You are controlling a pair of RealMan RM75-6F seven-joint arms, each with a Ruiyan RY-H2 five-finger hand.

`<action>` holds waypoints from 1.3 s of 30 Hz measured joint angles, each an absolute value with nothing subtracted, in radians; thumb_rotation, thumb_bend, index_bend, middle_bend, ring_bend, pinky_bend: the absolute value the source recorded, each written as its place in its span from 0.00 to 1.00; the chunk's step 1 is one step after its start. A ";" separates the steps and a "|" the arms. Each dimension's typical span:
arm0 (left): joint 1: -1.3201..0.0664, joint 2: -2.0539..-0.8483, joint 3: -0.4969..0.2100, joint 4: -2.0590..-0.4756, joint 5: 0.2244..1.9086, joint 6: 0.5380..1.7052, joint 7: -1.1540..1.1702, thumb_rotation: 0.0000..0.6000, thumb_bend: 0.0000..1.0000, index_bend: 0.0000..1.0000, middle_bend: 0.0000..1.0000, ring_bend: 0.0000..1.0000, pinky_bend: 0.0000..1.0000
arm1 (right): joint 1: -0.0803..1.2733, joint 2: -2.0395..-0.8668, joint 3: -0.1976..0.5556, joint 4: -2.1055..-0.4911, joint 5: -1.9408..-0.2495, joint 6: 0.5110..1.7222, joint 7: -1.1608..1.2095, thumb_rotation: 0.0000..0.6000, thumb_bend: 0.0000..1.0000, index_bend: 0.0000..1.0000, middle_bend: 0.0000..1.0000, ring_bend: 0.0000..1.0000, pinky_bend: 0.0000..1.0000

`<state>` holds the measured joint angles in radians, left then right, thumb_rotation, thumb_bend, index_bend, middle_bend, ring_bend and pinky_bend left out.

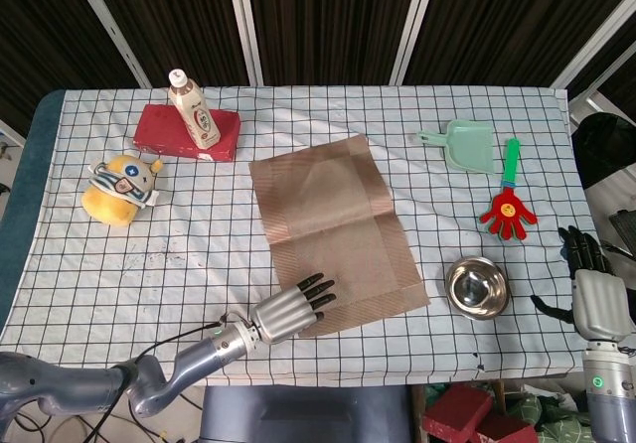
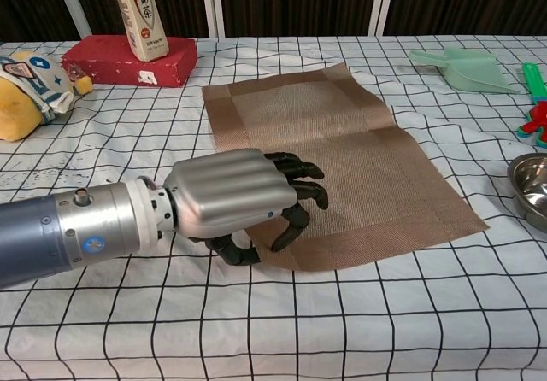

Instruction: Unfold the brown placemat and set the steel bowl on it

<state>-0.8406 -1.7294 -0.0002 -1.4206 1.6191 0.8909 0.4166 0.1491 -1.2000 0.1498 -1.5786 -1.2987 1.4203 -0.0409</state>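
Observation:
The brown placemat point(image 1: 333, 229) point(image 2: 342, 155) lies spread flat in the middle of the checked tablecloth. My left hand point(image 1: 293, 309) point(image 2: 244, 202) is at its near left corner: the fingers lie curled on top of the mat and the thumb curls in at the mat's edge, pinching the corner, which is hidden beneath. The steel bowl point(image 1: 477, 286) point(image 2: 534, 189) stands empty on the cloth to the right of the mat. My right hand point(image 1: 594, 284) hangs at the table's right edge, beyond the bowl, with fingers apart and nothing in it.
At the back left a drink bottle point(image 1: 194, 110) stands on a red box point(image 1: 189, 130). A yellow plush toy point(image 1: 119, 187) lies at the left. A green dustpan point(image 1: 462, 145) and a red hand-shaped clapper point(image 1: 509, 205) lie at the back right, behind the bowl.

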 measured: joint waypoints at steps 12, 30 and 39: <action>-0.826 -1.700 0.024 -1.437 1.653 0.941 0.366 1.00 0.38 0.65 0.20 0.04 0.10 | 0.147 -1.199 0.154 -1.580 -1.298 1.414 -0.043 1.00 0.07 0.04 0.02 0.01 0.18; -0.725 -1.454 0.202 -1.585 1.814 1.112 0.282 1.00 0.38 0.66 0.21 0.04 0.10 | 0.148 -1.202 0.166 -1.577 -1.287 1.410 -0.054 1.00 0.07 0.05 0.02 0.01 0.18; -0.674 -1.381 0.271 -1.595 1.881 1.162 0.252 1.00 0.38 0.66 0.21 0.04 0.10 | 0.146 -1.201 0.171 -1.579 -1.280 1.410 -0.057 1.00 0.07 0.06 0.02 0.01 0.18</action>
